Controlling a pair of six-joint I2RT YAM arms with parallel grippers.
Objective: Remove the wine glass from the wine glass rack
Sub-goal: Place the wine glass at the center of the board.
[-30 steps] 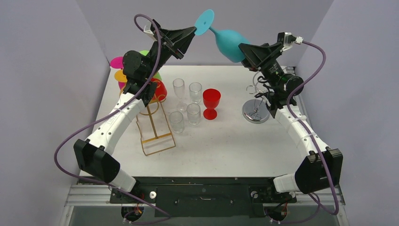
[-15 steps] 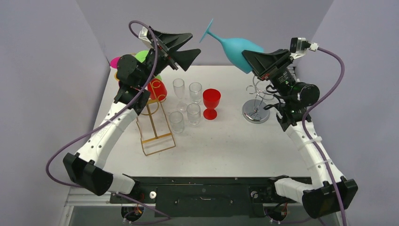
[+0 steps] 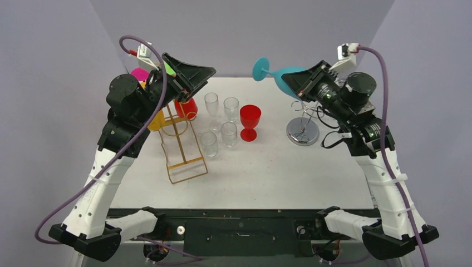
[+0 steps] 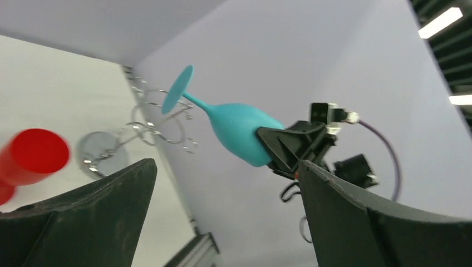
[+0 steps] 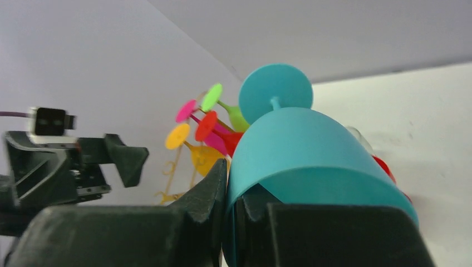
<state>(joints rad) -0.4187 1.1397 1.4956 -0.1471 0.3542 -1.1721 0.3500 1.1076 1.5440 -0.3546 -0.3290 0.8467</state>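
My right gripper [image 3: 296, 86] is shut on the rim of a teal wine glass [image 3: 285, 78], which hangs in the air over the back right of the table. It lies nearly level with its foot pointing left. In the right wrist view one finger is inside the bowl [image 5: 311, 150] and the other outside, gripper [image 5: 232, 183]. My left gripper [image 3: 203, 74] is open and empty above the gold wire wine glass rack [image 3: 181, 147]. That rack carries pink, green, yellow and red glasses. From the left wrist the teal glass [image 4: 239, 130] shows well beyond the open gripper [image 4: 225, 167].
Several clear glasses [image 3: 220, 119] and a red goblet [image 3: 250, 121] stand mid-table. A silver spiral stand [image 3: 303, 131] on a round base sits under the right gripper. Grey walls close in the left, right and back.
The left gripper let go of the teal glass's foot, opened wide and drew back left. The right gripper closed on the bowl's rim and brought the glass lower and to the right.
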